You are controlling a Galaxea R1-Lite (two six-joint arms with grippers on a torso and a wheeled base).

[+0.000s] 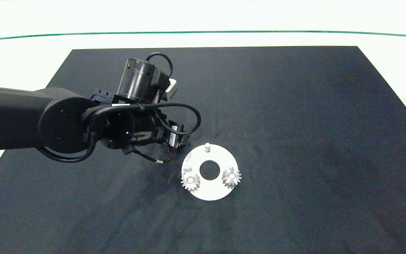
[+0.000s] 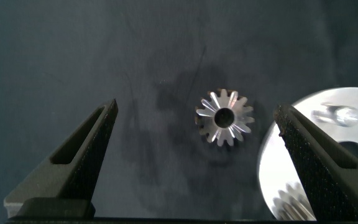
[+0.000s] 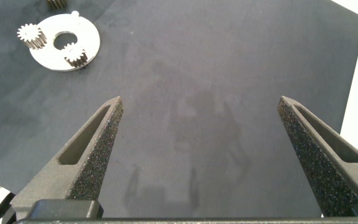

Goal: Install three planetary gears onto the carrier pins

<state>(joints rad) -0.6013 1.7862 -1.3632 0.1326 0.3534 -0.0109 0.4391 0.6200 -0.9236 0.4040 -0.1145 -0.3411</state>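
The left gripper (image 2: 194, 155), fingers spread wide, hovers over the loose third gear (image 2: 224, 117), lying flat between them, seemingly nearer the disc-side finger

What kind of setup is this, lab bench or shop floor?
Most likely a lab test bench: a black mat on a white table, with a white carrier disc carrying two gears. The left pincer hangs open over a loose third gear.
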